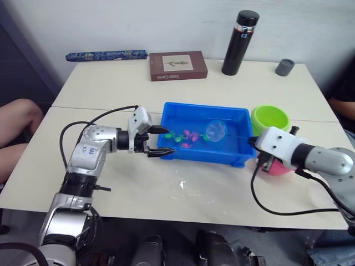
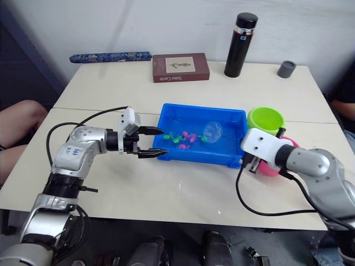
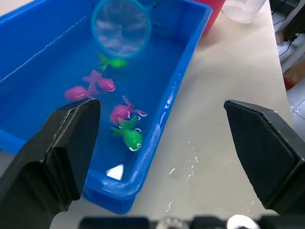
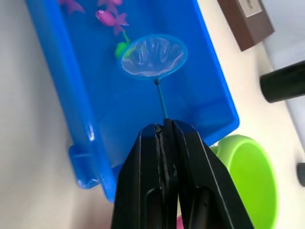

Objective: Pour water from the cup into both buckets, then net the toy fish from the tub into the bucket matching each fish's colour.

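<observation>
Netting stage: your right gripper (image 4: 164,126) has its fingers pinched on the net (image 4: 153,56) handle, hoop over the water in the tub (image 1: 166,154).
Your left gripper (image 1: 158,141) hovers at the tub's left end with its fingers spread wide, 1 above the water just inside the rim and 1 outside. The net's hoop hangs toward the tub's right half, just beside a green fish (image 3: 112,62); the other toy fish (image 3: 128,136), 3 pink and 2 green, cluster left of it. The green bucket (image 1: 270,118) and pink bucket (image 2: 270,166) stand just right of the tub, so each catch has a short carry. The clear cup (image 3: 242,9) shows past the tub's right end.
</observation>
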